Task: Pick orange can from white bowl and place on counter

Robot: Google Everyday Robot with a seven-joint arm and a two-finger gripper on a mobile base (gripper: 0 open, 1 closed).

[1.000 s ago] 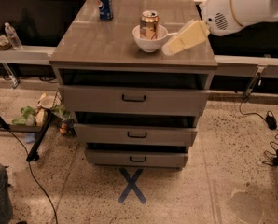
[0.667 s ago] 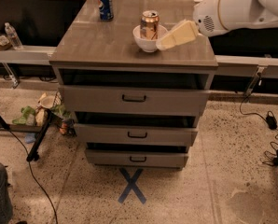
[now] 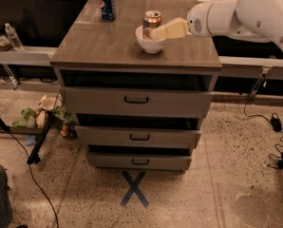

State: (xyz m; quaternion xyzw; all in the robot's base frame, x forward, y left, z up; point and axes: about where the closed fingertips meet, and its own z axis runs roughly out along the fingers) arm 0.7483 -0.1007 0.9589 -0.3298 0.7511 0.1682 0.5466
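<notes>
reach step: gripper (image 3: 156, 33) at the orange can (image 3: 152, 19) in the white bowl (image 3: 148, 45) (open or closed, cannot tell); next probably needs a firm clamp, then a lift.

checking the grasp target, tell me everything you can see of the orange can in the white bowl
The orange can is a small metal-looking drink can, coppery orange-brown with a silver top rim. It stands upright in the white bowl on the counter, its lower part hidden by the bowl's wall. The gripper is close beside it above the bowl's rim; whether they touch cannot be told.
</notes>
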